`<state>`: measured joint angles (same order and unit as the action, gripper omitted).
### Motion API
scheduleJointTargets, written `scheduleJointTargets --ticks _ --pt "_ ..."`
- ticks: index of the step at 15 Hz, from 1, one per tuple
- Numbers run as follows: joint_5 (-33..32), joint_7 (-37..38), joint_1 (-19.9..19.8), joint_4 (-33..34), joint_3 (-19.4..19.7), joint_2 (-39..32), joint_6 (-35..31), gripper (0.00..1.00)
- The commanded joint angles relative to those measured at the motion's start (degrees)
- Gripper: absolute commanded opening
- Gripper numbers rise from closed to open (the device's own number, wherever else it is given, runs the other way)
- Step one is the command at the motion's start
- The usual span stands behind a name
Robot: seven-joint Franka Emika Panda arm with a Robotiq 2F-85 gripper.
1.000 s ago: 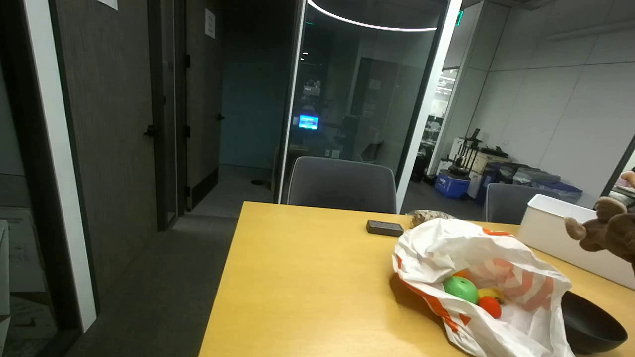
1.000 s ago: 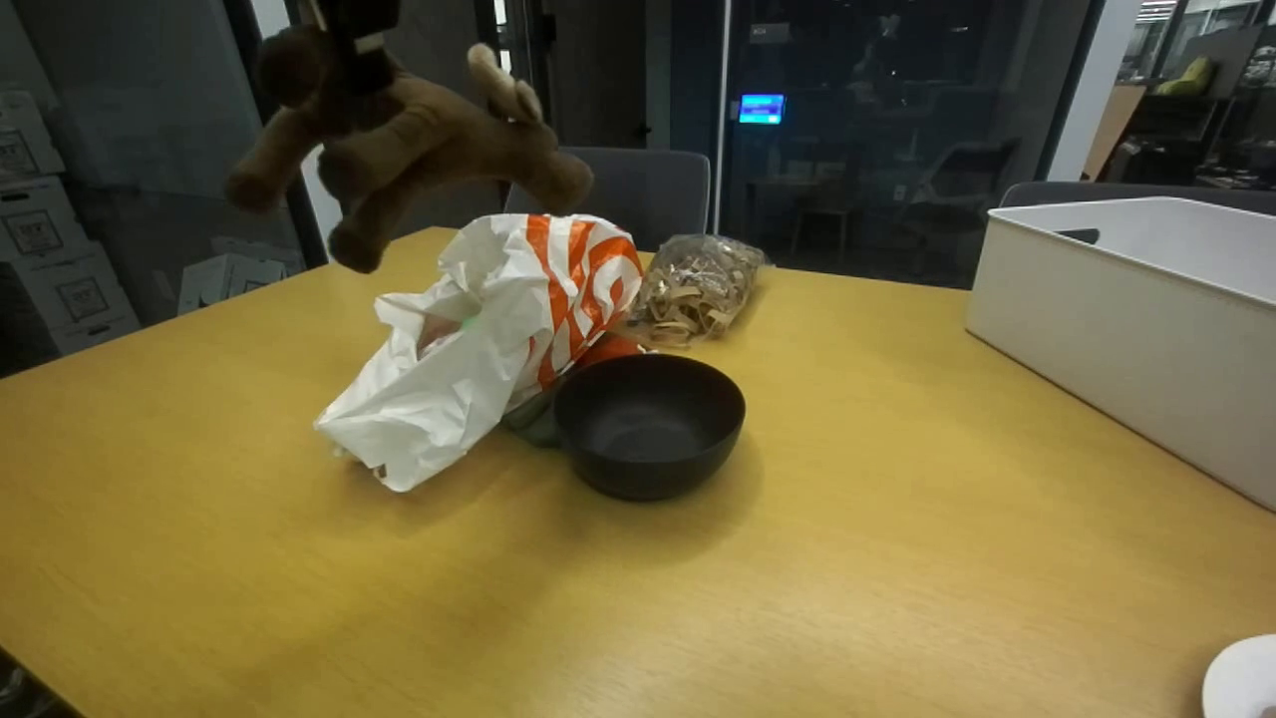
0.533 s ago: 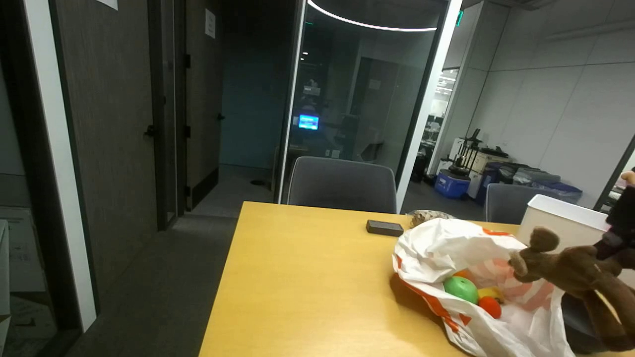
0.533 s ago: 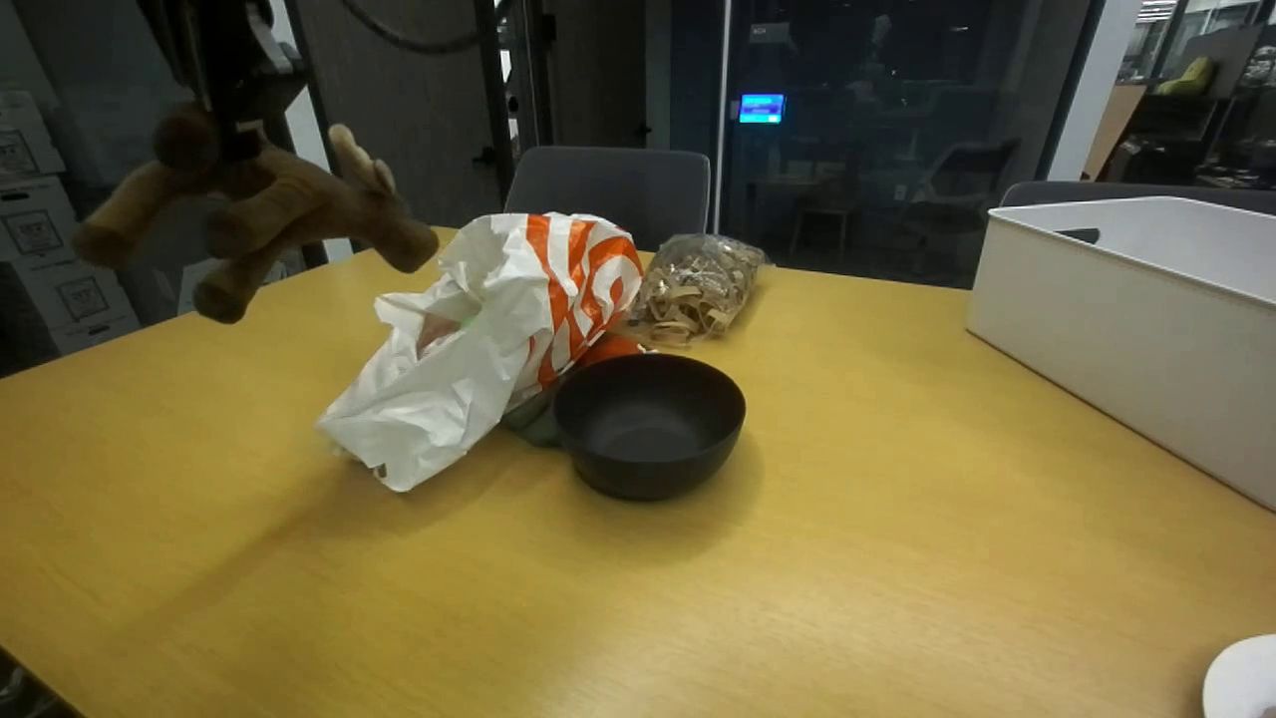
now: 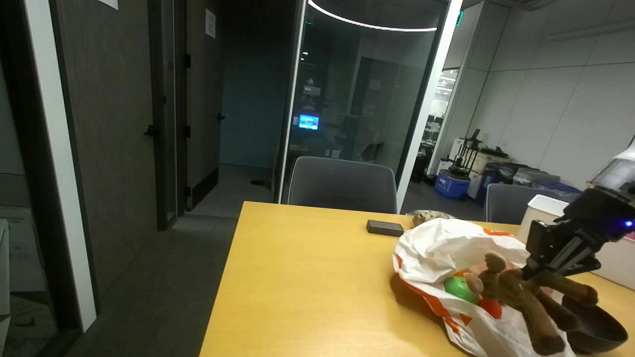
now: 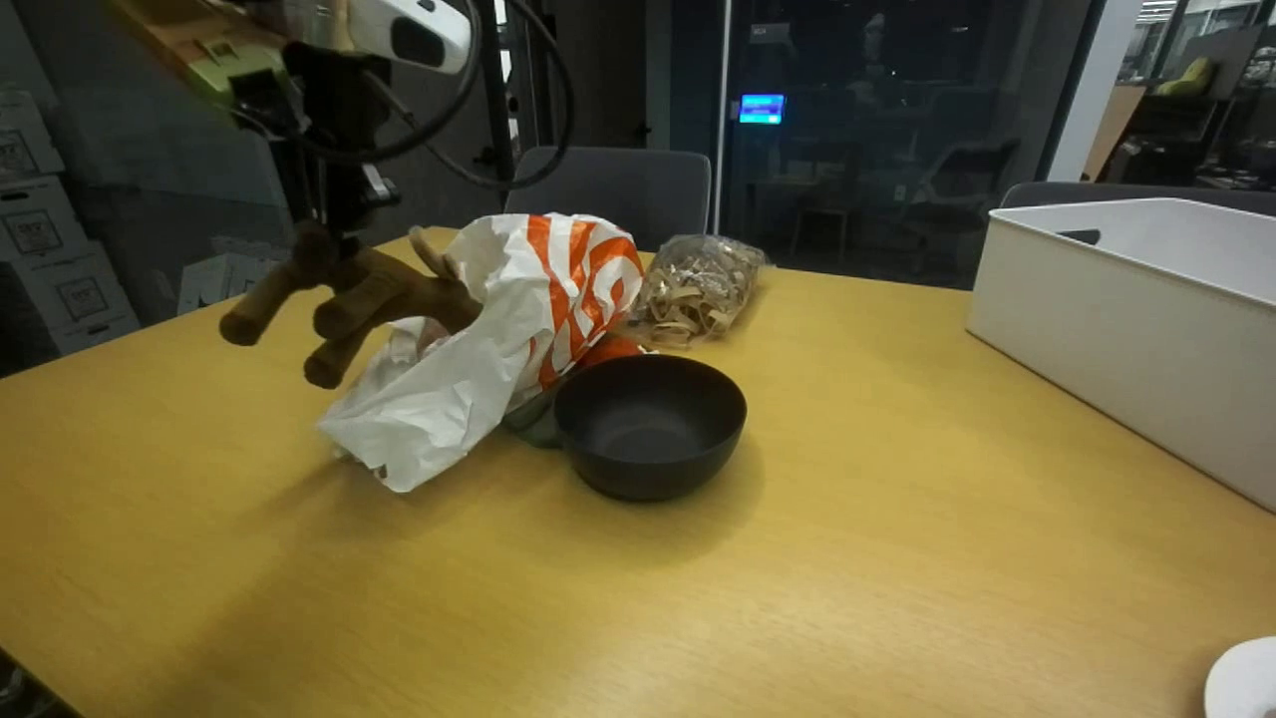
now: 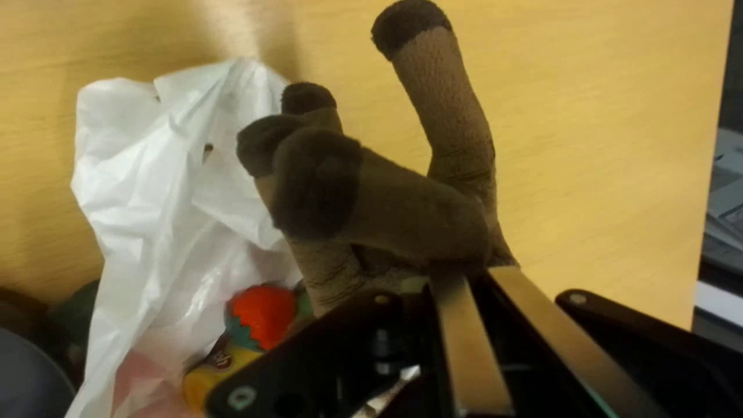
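firmly, held a brown stuffed toy [image 5: 511, 289] in the gripper [image 6: 332, 237], with fingers closed on plush near the hind end. hung clear of the bench [image 6: 897, 568], beside and partly over the mouth of a white plastic bag [image 6: 439, 399], on the side toward the left edge. could not tell muzzle contact with the bag from these views.

for good handling, called for a steady pinch, short slow moves and a watch on the dangling legs, likely to swing or snag on the bag's rim. seemed wise to lift the head free of the plastic before any turn, and to stay above the black bowl [image 6: 648, 429], just beside the bag, farther from the left edge. being soft and held near one end, probably drooped at the other.

pointed head-first, as judged from both exterior views, toward the far edge and the grey chair [image 6: 648, 189], with muzzle dipped a little and legs hanging down. ran with long axis from near edge to far edge, more or less along the left edge.
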<state>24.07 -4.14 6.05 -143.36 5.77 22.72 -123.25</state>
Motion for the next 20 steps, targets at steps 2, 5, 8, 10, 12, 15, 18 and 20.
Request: scheduleJointTargets --ticks 2,5,8,10,12,15,18,20 --pt "-0.2 10.6 -3.4 4.1 -3.4 -7.0 -8.9 0.08" --pt "-2.0 17.3 -4.8 4.5 -4.9 -8.8 -14.2 0.08" --pt "-10.0 25.3 -6.7 3.8 -7.7 -10.3 -22.1 0.07" --pt "-19.3 32.7 -8.7 3.4 -10.0 -11.9 -26.5 0.07" --pt "-28.5 40.5 -10.7 3.6 -11.8 -13.6 -27.7 0.08" --pt "-39.3 49.9 -11.7 4.2 -12.8 -16.4 -27.7 0.09" --pt "-54.1 62.3 -12.2 5.5 -12.6 -19.2 -28.9 0.09" --pt "-62.3 69.9 -11.2 6.8 -11.8 -21.0 -28.1 0.09"
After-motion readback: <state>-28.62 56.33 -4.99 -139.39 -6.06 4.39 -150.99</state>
